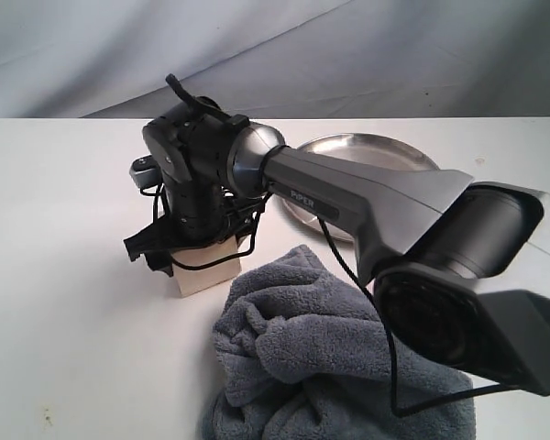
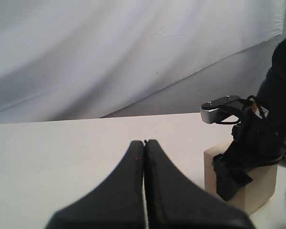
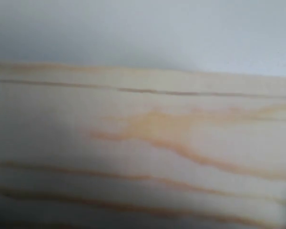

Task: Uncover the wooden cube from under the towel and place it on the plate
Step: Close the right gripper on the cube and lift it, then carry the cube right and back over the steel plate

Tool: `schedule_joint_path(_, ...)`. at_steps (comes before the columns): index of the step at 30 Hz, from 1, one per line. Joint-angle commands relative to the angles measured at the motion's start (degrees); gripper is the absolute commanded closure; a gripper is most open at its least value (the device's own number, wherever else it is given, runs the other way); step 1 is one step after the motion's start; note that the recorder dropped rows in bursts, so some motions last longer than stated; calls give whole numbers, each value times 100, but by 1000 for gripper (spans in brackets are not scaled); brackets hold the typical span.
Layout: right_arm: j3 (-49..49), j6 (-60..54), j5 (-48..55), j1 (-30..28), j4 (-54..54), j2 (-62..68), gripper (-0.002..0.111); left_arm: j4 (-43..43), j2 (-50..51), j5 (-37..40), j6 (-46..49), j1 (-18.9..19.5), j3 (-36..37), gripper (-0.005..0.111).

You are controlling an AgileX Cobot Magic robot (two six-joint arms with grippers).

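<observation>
The wooden cube (image 1: 206, 273) stands on the white table (image 1: 64, 275), partly covered by the right gripper, with its pale front face in sight. It is not on the plate. In the right wrist view its grain lines fill almost the whole picture, blurred by closeness, so that camera sits directly over the block.

The right gripper (image 1: 192, 249) is down on the cube, reaching across from the right side of the exterior view to left of centre. In the left wrist view one black finger (image 2: 227, 183) lies against a corner of the block and reaches partway down its face. The opposite finger is hidden behind the wrist. Whether the jaws are actually pressed onto the wood cannot be told.

The towel (image 1: 330, 357) lies in a crumpled blue-grey heap just beside the cube, on the side nearer the exterior camera and to its right. Its nearest fold comes close to the block's lower corner; contact cannot be confirmed.

The plate (image 1: 385, 151) rests farther back on the table, apart from the cube, partly covered in the view by the right arm's forearm.

The left gripper (image 2: 144, 142) hovers well above bare table, apart from the cube, fingers pressed together, holding nothing.

A grey cloth backdrop (image 1: 257, 46) hangs behind the table.
</observation>
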Motion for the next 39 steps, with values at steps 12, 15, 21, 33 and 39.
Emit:
schedule_joint_path(12, -19, -207, 367, 64, -209, -1074, 108, -10, -24, -12, -14, -28, 25, 107)
schedule_joint_path(15, -19, -207, 367, 64, -371, -1240, 108, -10, -24, -12, -14, -28, 25, 107)
schedule_joint_path(21, -19, -305, 367, 64, -555, -1482, 108, -10, -24, -12, -14, -28, 25, 107)
schedule_joint_path(33, 398, -357, 367, 34, -775, -1929, 108, -10, -24, -12, -14, -28, 25, 107)
schedule_joint_path(39, 1311, -330, 367, -191, -815, -2410, 108, -10, -24, -12, -14, -28, 25, 107)
